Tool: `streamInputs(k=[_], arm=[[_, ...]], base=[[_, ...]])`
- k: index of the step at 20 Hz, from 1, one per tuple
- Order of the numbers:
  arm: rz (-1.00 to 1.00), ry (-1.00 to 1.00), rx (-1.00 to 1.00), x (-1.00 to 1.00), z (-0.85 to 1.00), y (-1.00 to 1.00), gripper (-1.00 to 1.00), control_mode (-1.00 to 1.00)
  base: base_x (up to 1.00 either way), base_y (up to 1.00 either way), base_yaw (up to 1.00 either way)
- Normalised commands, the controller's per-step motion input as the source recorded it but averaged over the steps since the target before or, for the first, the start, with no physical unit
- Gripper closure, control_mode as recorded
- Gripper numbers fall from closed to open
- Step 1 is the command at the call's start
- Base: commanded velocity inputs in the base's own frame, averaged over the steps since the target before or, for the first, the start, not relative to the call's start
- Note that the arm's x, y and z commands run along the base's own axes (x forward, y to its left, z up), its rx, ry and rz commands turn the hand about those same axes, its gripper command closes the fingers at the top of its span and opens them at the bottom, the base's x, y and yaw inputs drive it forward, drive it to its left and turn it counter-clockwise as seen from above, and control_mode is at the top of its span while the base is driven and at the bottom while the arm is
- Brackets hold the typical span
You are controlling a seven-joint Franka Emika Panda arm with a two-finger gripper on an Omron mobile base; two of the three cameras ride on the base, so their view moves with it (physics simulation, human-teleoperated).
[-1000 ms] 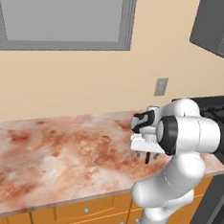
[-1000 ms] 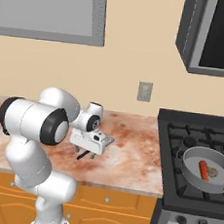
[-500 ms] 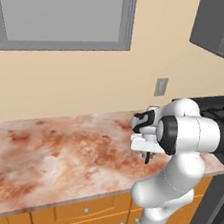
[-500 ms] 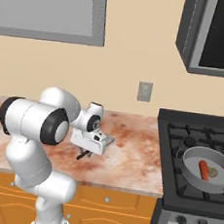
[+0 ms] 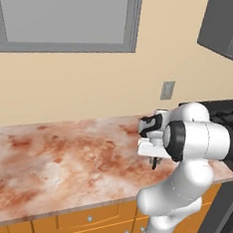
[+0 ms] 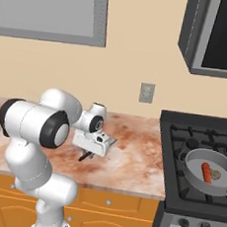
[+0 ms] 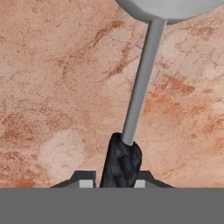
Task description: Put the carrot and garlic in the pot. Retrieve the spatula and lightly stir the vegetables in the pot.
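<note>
Little has shifted since a second ago: the hand (image 6: 87, 155) remains low over the tabletop (image 6: 130, 162), pinching the spatula (image 7: 141, 83) by its dark grip. From the hand's camera, the thin grey shaft runs up to the silver blade above the mottled red stone. Well apart on the stove (image 6: 201, 144), the pot (image 6: 209, 171) holds the carrot (image 6: 206, 172) with the garlic (image 6: 216, 174) just beside it.

Pot (image 6: 209, 172) stands on the stove (image 6: 182, 137), right of the table (image 6: 130, 157). Carrot (image 6: 206, 171) and garlic (image 6: 216, 174) lie side by side inside it. Spatula (image 7: 140, 87) is held in the claw, low over the table.
</note>
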Motion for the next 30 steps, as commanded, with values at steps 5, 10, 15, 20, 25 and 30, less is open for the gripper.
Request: streamInputs(k=[5, 10, 15, 20, 25, 30], arm=[[0.13, 0.00, 0.00, -0.53, 0.89, -0.22, 1.00, -1.00], [0.26, 0.01, 0.00, -0.80, 1.00, -0.01, 1.00, -1.00], [0.17, -0.07, 0.03, -0.84, 1.00, 0.00, 1.00, -1.00], [0.06, -0.16, 0.15, -0.63, 0.64, 0.00, 1.00, -1.00], [0.10, -0.16, 0.13, -0.54, 0.33, 0.00, 1.00, -1.00], [0.00, 0.00, 0.00, 0.00, 0.00, 0.00, 1.00, -1.00]], base=[[0.00, 0.00, 0.00], [0.00, 0.00, 0.00], [0.00, 0.00, 0.00], [0.00, 0.00, 0.00], [0.00, 0.00, 0.00], [0.00, 0.00, 0.00]])
